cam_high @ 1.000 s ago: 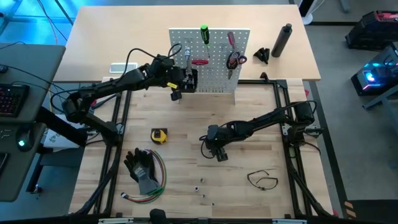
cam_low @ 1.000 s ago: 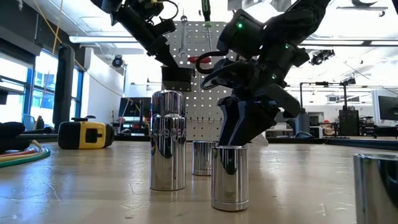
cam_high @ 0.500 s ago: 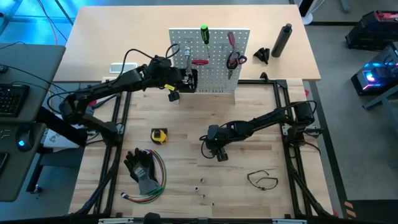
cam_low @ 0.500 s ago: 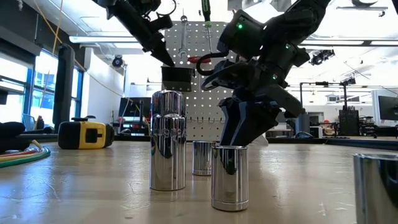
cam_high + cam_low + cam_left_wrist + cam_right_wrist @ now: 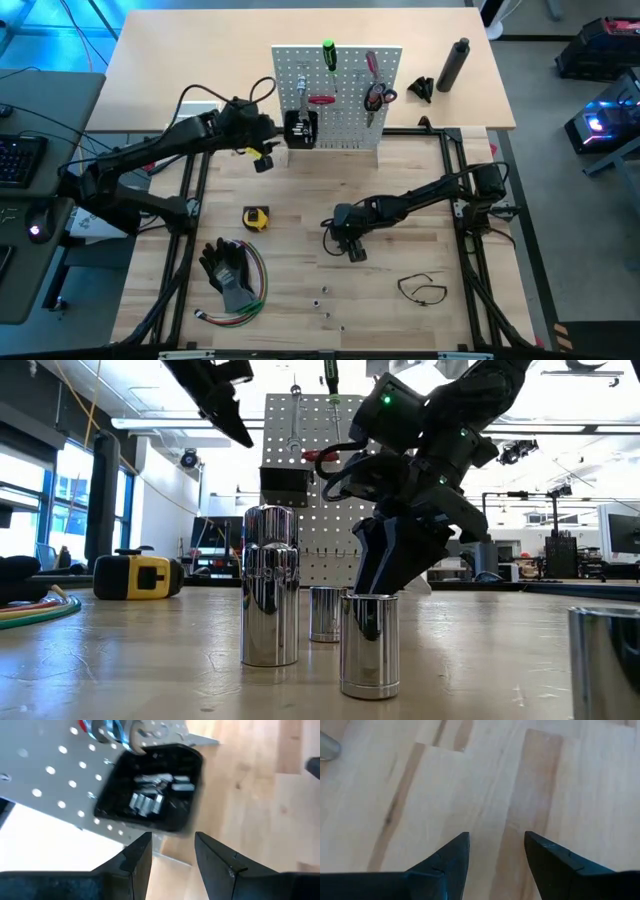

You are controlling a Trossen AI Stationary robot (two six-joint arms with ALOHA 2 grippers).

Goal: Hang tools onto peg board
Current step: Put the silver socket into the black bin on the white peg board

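The peg board [image 5: 345, 115] stands upright at the table's far middle. On it hang a green screwdriver [image 5: 328, 55], a red-handled tool [image 5: 371, 64], scissors [image 5: 378, 97], red pliers [image 5: 320, 99] and a wrench [image 5: 302, 84]. Its black bin [image 5: 150, 787] holds several metal bits. My left gripper [image 5: 263, 161] is open and hovers left of the bin with nothing between its fingers [image 5: 137, 857]. My right gripper [image 5: 354, 251] is open over bare wood at the table's middle [image 5: 495, 851]. A yellow tape measure [image 5: 256, 217], a pair of black-framed glasses [image 5: 422, 289] and tiny metal bits [image 5: 325, 300] lie on the table.
Black gloves [image 5: 228, 270] and a bundle of coloured wires [image 5: 250, 300] lie near the front left. A black cylinder [image 5: 455, 64] and a small black object [image 5: 421, 90] stand behind the board on the right. The low view shows chrome bits [image 5: 270, 585] close to the camera.
My left gripper has drawn back from the peg board's bin toward the table's left edge and has risen a little. My right gripper has kept still.
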